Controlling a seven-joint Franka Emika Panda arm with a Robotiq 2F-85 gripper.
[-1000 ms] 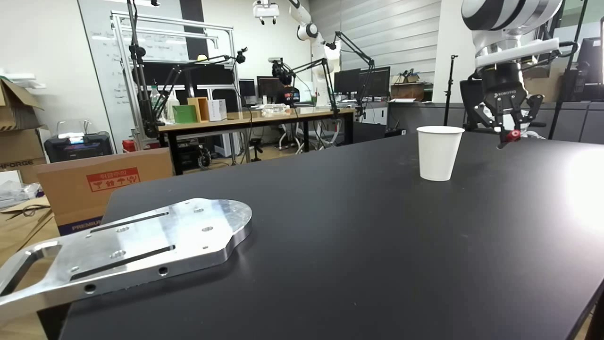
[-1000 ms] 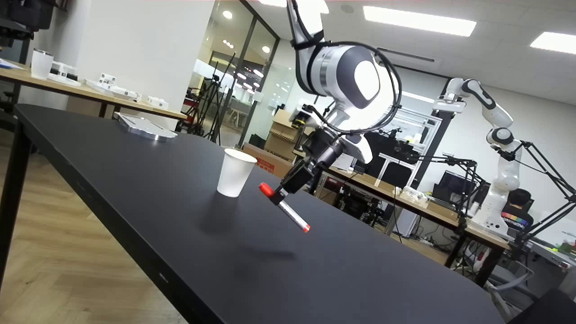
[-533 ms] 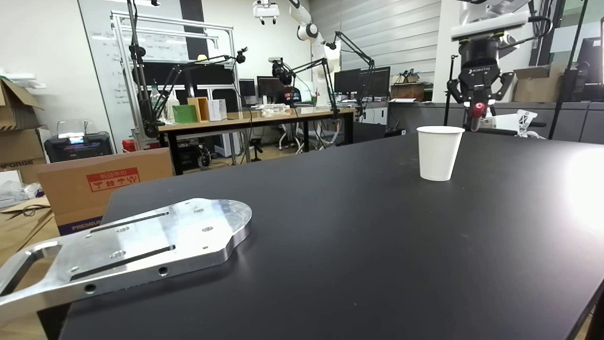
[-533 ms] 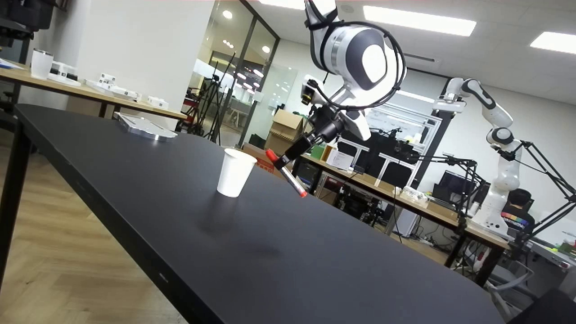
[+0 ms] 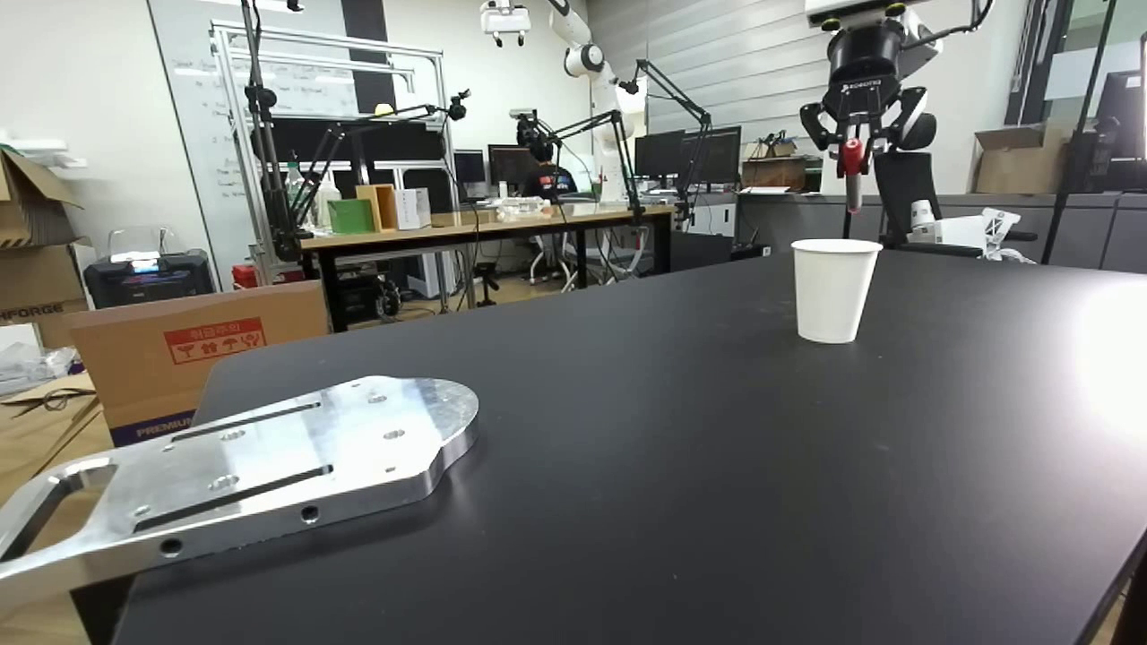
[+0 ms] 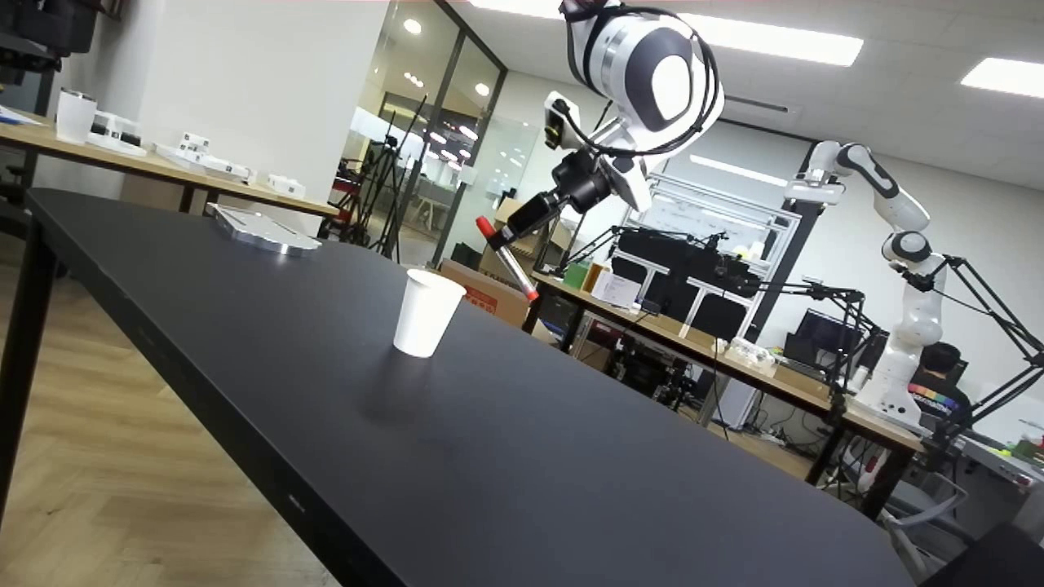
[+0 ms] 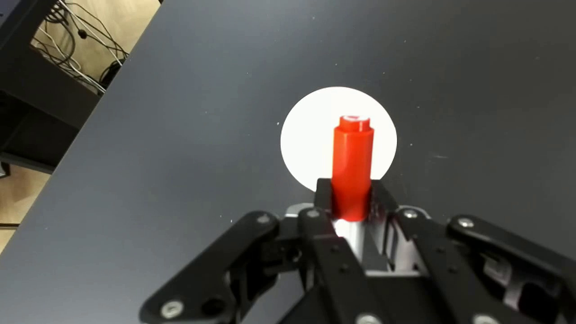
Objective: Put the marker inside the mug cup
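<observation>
The marker (image 6: 515, 269) is in mid-air, outside the cup (image 5: 832, 296), and leaning in an exterior view: red cap uppermost, pale barrel sloping down to a red lower end. The gripper (image 7: 352, 195) has hold of it, the fingers (image 7: 323, 195) closed on the cap from both sides, and in the wrist view the barrel shows lower down between them.

In the wrist view the cap lies across the white round of the cup, whose inside is too bright to read. In an exterior view the marker's lower end points down just above the line of the rim, a gap between the two; in both exterior views marker and cup are apart, and I cannot tell whether the marker is straight over the opening.

The cup stands upright on the black table (image 5: 627, 448), plain white, narrower at the foot than at the rim. Behind the gripper is the white and dark-grey arm (image 6: 673, 86), bent above the table. Well apart from the cup, near the table's edge, lies a flat metal plate (image 5: 278, 455) with two slots and several drilled holes. Past that edge is a cardboard box (image 5: 202, 381) with a red printed label.

Farther back stands a wood-topped bench (image 5: 488, 225), with another white robot arm (image 6: 920, 324) rising from it and a dark-haired person (image 6: 938, 387) in a dark top close by
</observation>
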